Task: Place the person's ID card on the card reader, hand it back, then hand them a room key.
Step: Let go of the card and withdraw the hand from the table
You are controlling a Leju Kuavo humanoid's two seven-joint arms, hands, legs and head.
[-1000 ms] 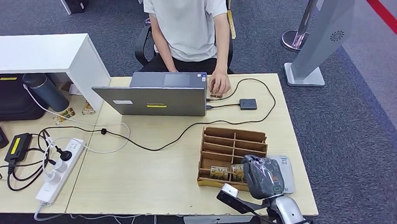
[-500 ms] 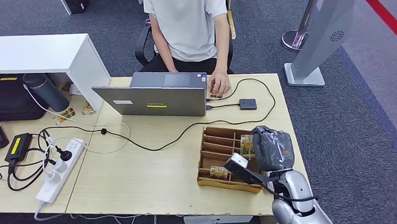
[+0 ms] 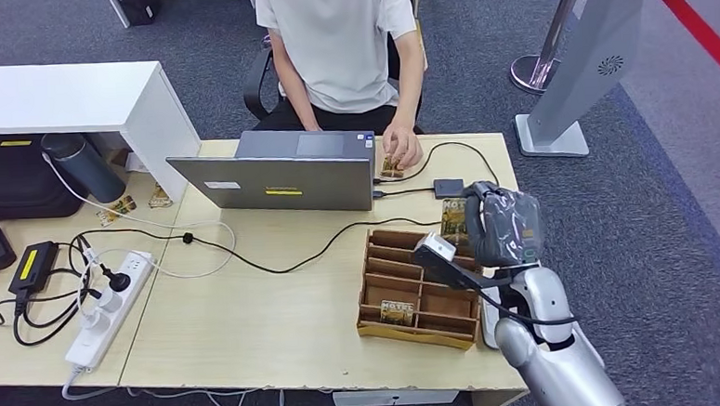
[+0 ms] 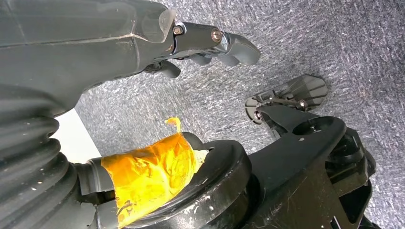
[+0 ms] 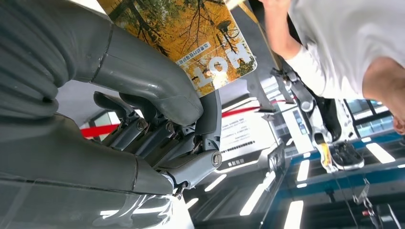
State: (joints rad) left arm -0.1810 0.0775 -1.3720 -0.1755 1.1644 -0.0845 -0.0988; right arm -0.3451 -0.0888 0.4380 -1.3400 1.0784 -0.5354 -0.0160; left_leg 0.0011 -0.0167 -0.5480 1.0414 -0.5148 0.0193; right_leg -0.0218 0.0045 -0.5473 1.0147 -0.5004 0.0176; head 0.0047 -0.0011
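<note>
Overhead, grey carpet [image 3: 617,199] surrounds a light wooden desk [image 3: 278,310] carrying a laptop [image 3: 276,181] and a wooden card organizer [image 3: 421,288]. A seated person [image 3: 343,46] faces it. The right hand [image 3: 499,228], raised above the organizer's far end, pinches a room key [image 3: 452,220] between thumb and fingers. The left hand [image 4: 210,43] hangs over carpet, fingers extended, holding nothing.

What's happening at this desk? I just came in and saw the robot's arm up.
The right robot hand holds a room key card printed with an autumn picture, raised above the wooden organizer toward the seated person. Another such card sits in a front slot of the organizer. The person's hand rests on a card on the table beside the laptop. The left robot hand hangs over the carpet, holding nothing.
</note>
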